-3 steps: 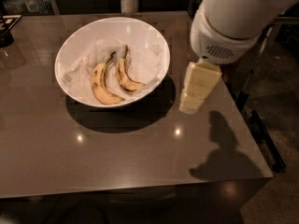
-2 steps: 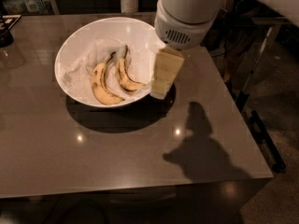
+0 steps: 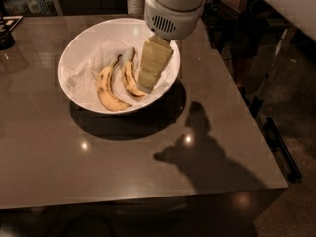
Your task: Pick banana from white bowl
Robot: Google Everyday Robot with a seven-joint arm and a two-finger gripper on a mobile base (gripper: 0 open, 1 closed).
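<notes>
The white bowl [image 3: 106, 31] stands on the far left half of the dark table, lined with crumpled white paper. Two bananas lie in it. The banana [image 3: 129, 78], slimmer with dark streaks and a long dark stem, lies to the right of centre. A broader, paler, spotted banana [image 3: 105, 90] lies to its left. My gripper [image 3: 145, 85], cream-coloured under a large white wrist, hangs tilted above the bowl's right part. Its tip is well above the slimmer banana's right side.
The glossy brown table [image 3: 148, 162] ends at its right edge near the bowl's right and at a front edge below. A dark object [image 3: 5, 36] sits at the far left. A metal frame [image 3: 276, 58] stands on the floor to the right.
My gripper has moved left, from beside the bowl's outer right side to over its rim and its right part, higher than the slimmer banana. The bananas have not moved.
</notes>
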